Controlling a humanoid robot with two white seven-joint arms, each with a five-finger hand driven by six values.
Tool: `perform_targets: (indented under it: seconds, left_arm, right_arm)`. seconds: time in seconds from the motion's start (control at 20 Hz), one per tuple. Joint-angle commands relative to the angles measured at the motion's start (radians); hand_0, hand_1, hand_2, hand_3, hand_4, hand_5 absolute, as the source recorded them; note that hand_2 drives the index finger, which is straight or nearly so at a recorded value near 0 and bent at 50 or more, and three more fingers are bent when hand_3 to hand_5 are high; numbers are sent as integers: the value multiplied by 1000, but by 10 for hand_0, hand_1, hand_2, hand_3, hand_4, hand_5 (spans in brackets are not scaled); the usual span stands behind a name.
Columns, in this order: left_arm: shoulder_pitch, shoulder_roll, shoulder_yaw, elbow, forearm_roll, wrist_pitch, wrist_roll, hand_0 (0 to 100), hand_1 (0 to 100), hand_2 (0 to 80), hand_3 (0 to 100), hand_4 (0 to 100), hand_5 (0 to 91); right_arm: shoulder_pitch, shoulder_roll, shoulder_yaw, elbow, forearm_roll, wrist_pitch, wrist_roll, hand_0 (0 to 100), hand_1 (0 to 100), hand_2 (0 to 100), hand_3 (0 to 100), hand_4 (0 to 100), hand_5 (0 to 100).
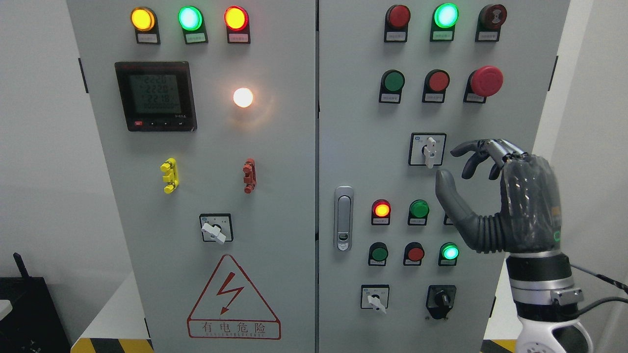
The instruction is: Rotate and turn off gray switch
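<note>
A grey rotary switch sits on a square plate in the middle of the right cabinet door, its white-grey handle standing upright. My right hand hovers just to the right of it, fingers spread and curved, thumb below the switch and fingertips level with it. The hand holds nothing and does not touch the handle. Three similar switches show elsewhere: one on the left door with its handle turned, one at the lower right door, and a black one. My left arm is out of sight.
The panel carries lit and unlit lamps and push buttons, a red mushroom stop button, a digital meter, a door latch, yellow and red terminals and a high-voltage warning triangle.
</note>
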Motion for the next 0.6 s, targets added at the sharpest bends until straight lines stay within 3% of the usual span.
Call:
perform_targets:
  seconds: [0.0,0.05,0.25,0.55]
  left_arm:
    - [0,0,32,23,-8,0,-1,120,389,0,0,0,0]
    - [0,0,32,23,-8,0,1,120,389,0,0,0,0]
    - [0,0,32,23,-8,0,-1,120,389,0,0,0,0]
    - [1,0,32,23,-8,0,1,120,389,0,0,0,0]
  right_arm:
    - [42,-13,-50,-97,-1,-17,10,470,343,180,198,56,0]
    - [45,-16,-53,-101,-1,-18,12,445,300,134,142,0,0]
    - [66,-23,-53,-106,-1,-32,16,263,238,45,34,0,0]
    - [74,-26,-58,-111,-1,-32,13,220,268,21,5,0,0]
